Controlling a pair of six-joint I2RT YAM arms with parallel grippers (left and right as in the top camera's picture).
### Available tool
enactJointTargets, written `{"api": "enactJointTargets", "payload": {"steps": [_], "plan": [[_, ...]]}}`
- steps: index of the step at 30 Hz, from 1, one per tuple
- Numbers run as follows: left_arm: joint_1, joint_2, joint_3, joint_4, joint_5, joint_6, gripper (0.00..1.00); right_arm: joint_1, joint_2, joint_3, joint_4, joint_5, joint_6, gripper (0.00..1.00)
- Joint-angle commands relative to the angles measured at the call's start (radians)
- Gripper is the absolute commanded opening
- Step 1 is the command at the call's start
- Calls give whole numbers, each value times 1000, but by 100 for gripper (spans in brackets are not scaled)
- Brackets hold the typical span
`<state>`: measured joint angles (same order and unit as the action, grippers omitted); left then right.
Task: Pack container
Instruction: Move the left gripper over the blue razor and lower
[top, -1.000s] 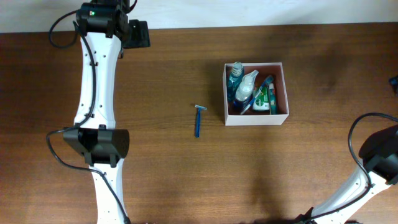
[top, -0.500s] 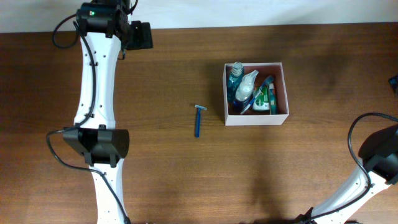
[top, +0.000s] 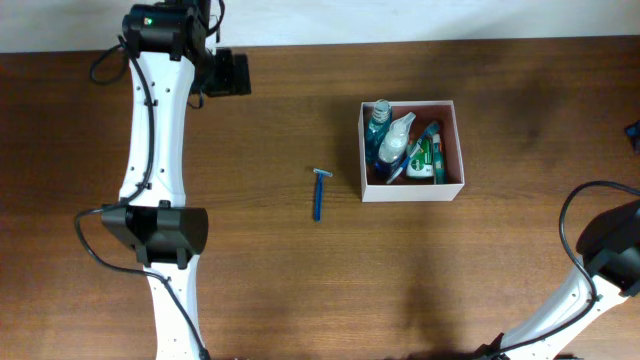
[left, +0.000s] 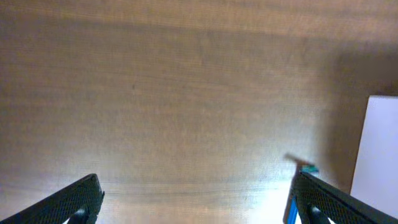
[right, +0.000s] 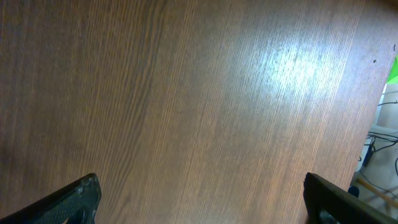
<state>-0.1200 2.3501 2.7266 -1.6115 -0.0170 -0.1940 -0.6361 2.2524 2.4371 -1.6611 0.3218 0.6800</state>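
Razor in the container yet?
No, the blue razor lies on the table outside the container, clear of its white wall.

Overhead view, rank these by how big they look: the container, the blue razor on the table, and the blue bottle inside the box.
1. Container: clearly the largest.
2 and 3. Razor and blue bottle: too close to rank. The razor looks longer, the bottle wider.

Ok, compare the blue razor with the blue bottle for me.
The razor lies alone on the table, left of the container; the blue bottle is already inside it among other toiletries. The razor is thin and stick-like; the bottle is fatter. Both are blue.
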Motion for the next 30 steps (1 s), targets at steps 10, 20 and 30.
{"api": "enactJointTargets", "payload": {"steps": [10, 20, 30], "plan": [[-21, 8, -98, -55, 31, 10, 99, 3, -19, -5, 1, 23, 6, 99], [-177, 8, -146, -76, -12, -18, 100, 3, -19, -5, 1, 23, 6, 99], [-236, 8, -297, -77, 8, -139, 100, 3, -19, -5, 1, 23, 6, 99]]}}
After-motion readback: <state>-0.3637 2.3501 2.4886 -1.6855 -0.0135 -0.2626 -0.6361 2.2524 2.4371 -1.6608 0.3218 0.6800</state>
